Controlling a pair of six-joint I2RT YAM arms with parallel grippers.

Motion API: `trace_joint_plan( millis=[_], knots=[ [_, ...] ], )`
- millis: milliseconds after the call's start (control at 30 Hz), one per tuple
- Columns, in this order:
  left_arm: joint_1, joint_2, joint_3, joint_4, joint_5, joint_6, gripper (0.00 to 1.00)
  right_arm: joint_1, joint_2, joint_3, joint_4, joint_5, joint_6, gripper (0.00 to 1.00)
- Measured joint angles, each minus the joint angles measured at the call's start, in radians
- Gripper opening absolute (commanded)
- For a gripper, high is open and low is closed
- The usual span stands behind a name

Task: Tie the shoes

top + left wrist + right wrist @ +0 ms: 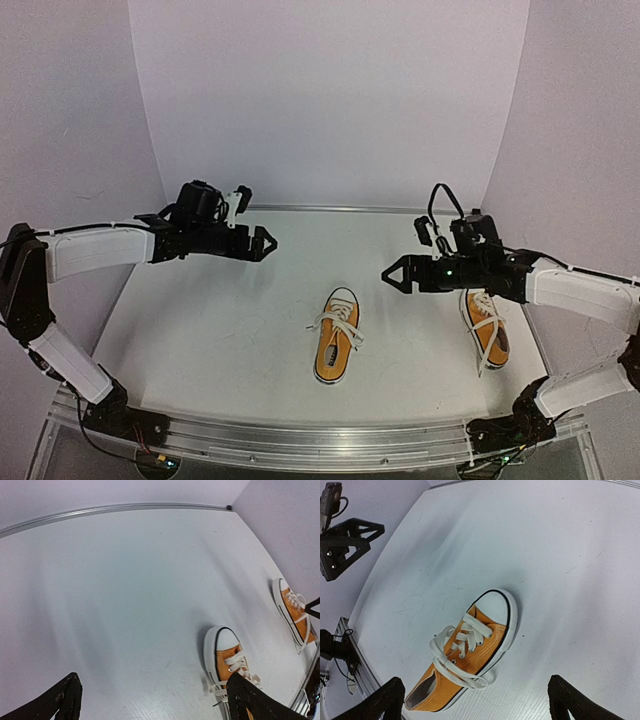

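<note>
Two orange shoes with white soles and toe caps lie on the white table. The middle shoe (pixel 337 342) (pixel 226 656) (pixel 470 650) has its white laces looped in a bow across the tongue. The other shoe (pixel 485 328) (pixel 294 611) lies at the right, partly under my right arm, with a lace trailing toward its heel. My left gripper (pixel 268 242) (pixel 157 700) hovers open to the back left of the middle shoe, holding nothing. My right gripper (pixel 390 274) (pixel 480 702) hovers open to that shoe's right, also with nothing between its fingers.
White walls close in the table at the back and both sides. A metal strip (pixel 340 208) (pixel 115 510) runs along the back edge, and an aluminium rail (pixel 300 435) along the front edge by the arm bases.
</note>
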Motion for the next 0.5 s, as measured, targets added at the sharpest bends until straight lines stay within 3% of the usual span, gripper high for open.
trace_joint_plan(
  millis=[267, 500],
  knots=[
    [0.212, -0.004, -0.077, -0.027, 0.005, -0.123, 1.0, -0.158, 0.026, -0.033, 0.009, 0.022, -0.001, 0.98],
    [0.209, 0.016, -0.169, -0.026, -0.004, -0.183, 1.0, -0.163, 0.11, -0.123, 0.028, 0.012, 0.002, 0.98]
  ],
)
